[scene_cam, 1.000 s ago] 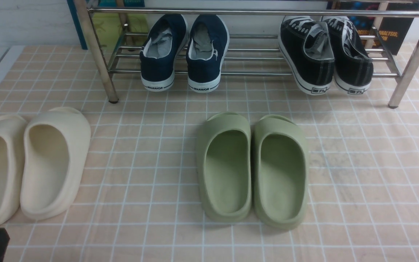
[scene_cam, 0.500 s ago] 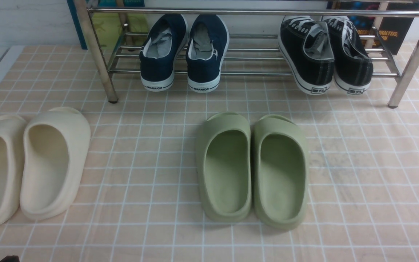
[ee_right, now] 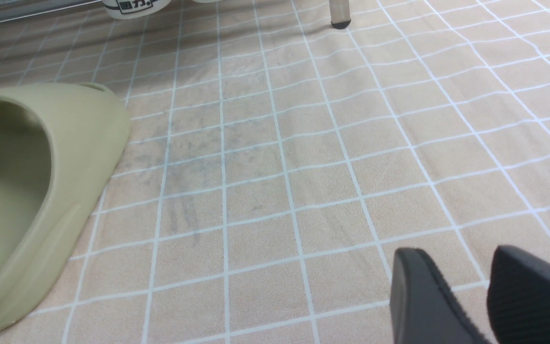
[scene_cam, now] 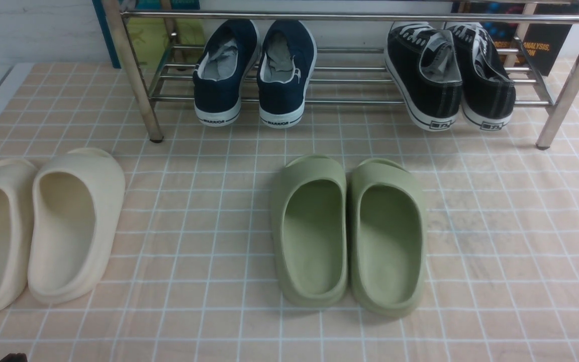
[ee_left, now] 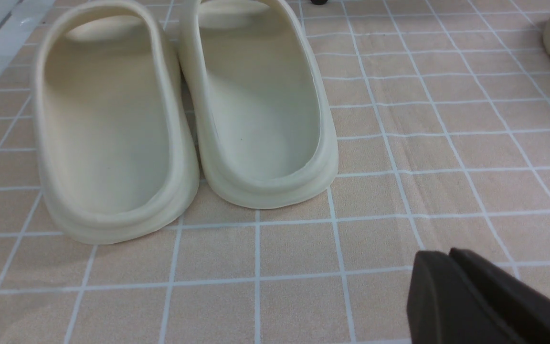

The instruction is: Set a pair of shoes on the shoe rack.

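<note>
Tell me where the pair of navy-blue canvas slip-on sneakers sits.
In the front view, the navy-blue sneakers rest on the chrome shoe rack, toward its left end, heels outward, left of the black lace-up sneakers.

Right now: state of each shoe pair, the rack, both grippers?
navy slip-ons: on shoe rack, side by side, heels out
black lace-ups: on rack
green slides: on floor
cream slides: on floor
left gripper: shut, empty
right gripper: open, empty

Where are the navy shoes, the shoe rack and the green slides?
navy shoes (scene_cam: 280,75), front view, heel of the right-hand shoe of the pair.
shoe rack (scene_cam: 129,65), front view, its left chrome leg.
green slides (scene_cam: 312,236), front view, footbed of the left-hand slide.
</note>
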